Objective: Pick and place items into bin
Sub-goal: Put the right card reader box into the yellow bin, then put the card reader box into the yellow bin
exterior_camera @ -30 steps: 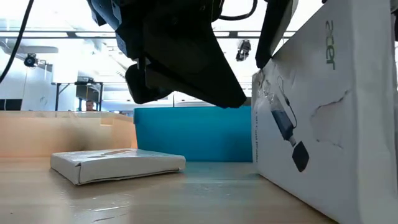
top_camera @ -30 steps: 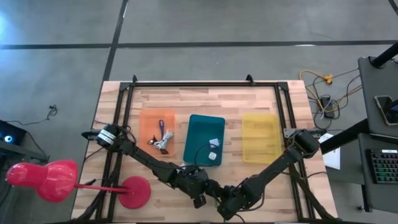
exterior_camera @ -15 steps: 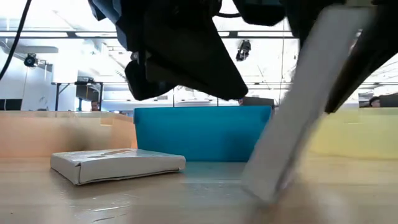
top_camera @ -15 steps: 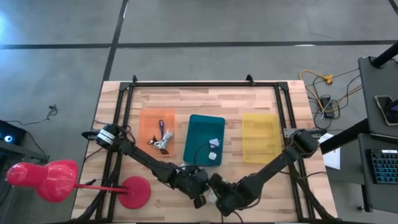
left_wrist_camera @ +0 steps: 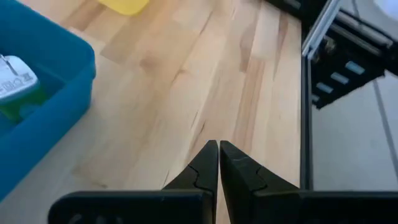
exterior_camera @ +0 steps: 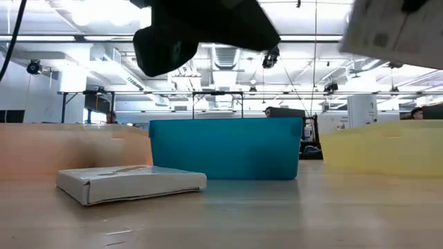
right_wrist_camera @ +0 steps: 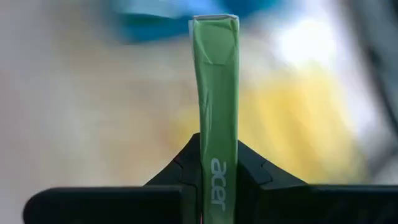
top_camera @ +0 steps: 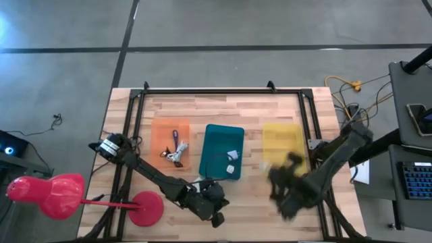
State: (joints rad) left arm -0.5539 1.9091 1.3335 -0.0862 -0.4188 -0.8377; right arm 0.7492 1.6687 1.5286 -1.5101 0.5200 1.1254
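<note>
My right gripper (top_camera: 273,177) is raised over the table's near right part, just near of the yellow bin (top_camera: 283,148). It is shut on a flat white packet with a green edge and "acer" print (right_wrist_camera: 215,93). The packet also shows at the top right of the low view (exterior_camera: 394,34). My left gripper (left_wrist_camera: 219,149) is shut and empty above the near middle of the table (top_camera: 216,217). Another flat white packet (exterior_camera: 131,183) lies flat on the table in front of the teal bin (top_camera: 222,152), which holds white packets (top_camera: 233,154). My right gripper pinches the packet's two flat faces between its two fingers, at the end nearest the wrist (right_wrist_camera: 216,163). The packet stands on edge in the hold and reaches out past the fingertips. It is lifted clear of the table.
An orange bin (top_camera: 170,143) at the left holds a purple stick and black wiry pieces (top_camera: 175,152). A pink-red lamp-like stand (top_camera: 61,196) has its round base (top_camera: 145,208) on the table's near left corner. Black frame rails run along the table's sides.
My right gripper has lifted the packet off the table, where it stood on an edge, and swung it quickly toward the table's right edge and the yellow bin. My left gripper has gone up a little and stays shut.
</note>
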